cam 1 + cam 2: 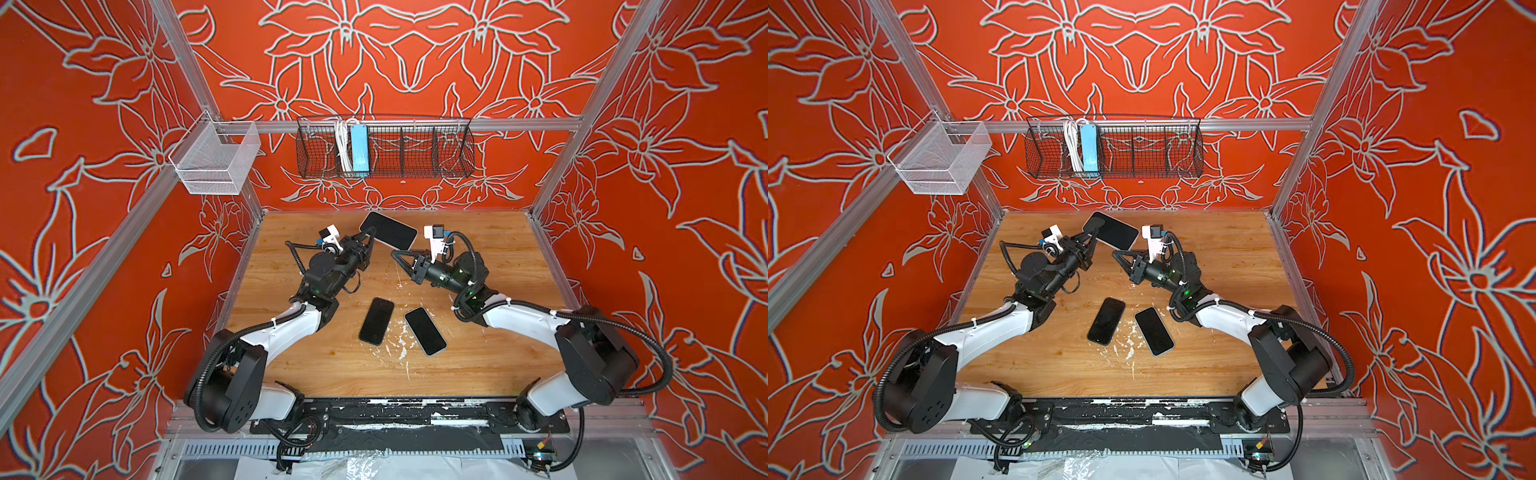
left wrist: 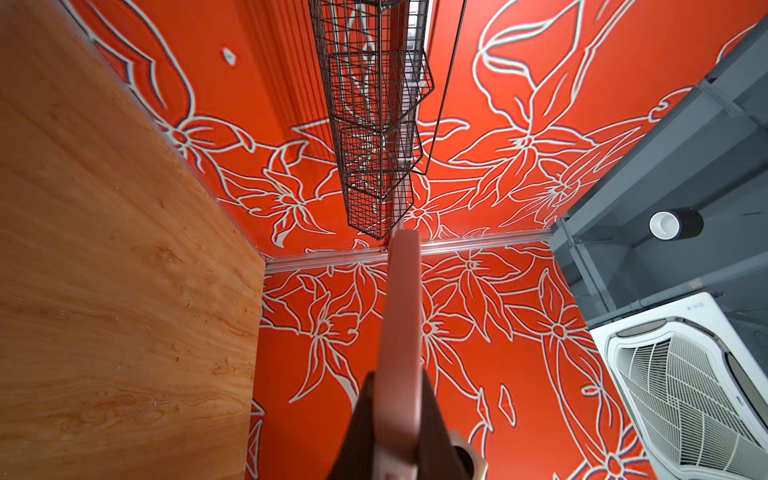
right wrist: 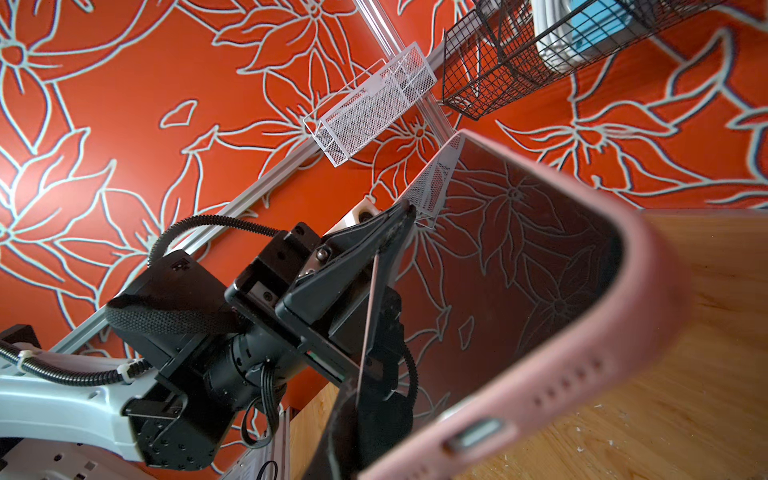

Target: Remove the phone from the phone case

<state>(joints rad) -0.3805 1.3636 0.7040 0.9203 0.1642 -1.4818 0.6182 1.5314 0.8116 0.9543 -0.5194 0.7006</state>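
The phone (image 1: 390, 230) sits in a pink phone case (image 3: 623, 353) and is held up in the air over the back of the table, dark screen up. My left gripper (image 1: 368, 237) is shut on the case's left edge; in the left wrist view the pink case (image 2: 401, 311) runs out edge-on from between the dark fingers (image 2: 361, 432). My right gripper (image 1: 395, 252) has its jaws nearly together at the case's bottom corner, beside the charging port (image 3: 478, 436), but does not pinch it. The screen (image 3: 519, 249) mirrors the wall.
Two more dark phones (image 1: 376, 321) (image 1: 425, 331) lie flat on the wooden table (image 1: 478, 353) between the arms, among white flecks. On the back rail hangs a black wire basket (image 1: 384, 149) with a blue power strip, and on the left rail a white mesh basket (image 1: 216, 160).
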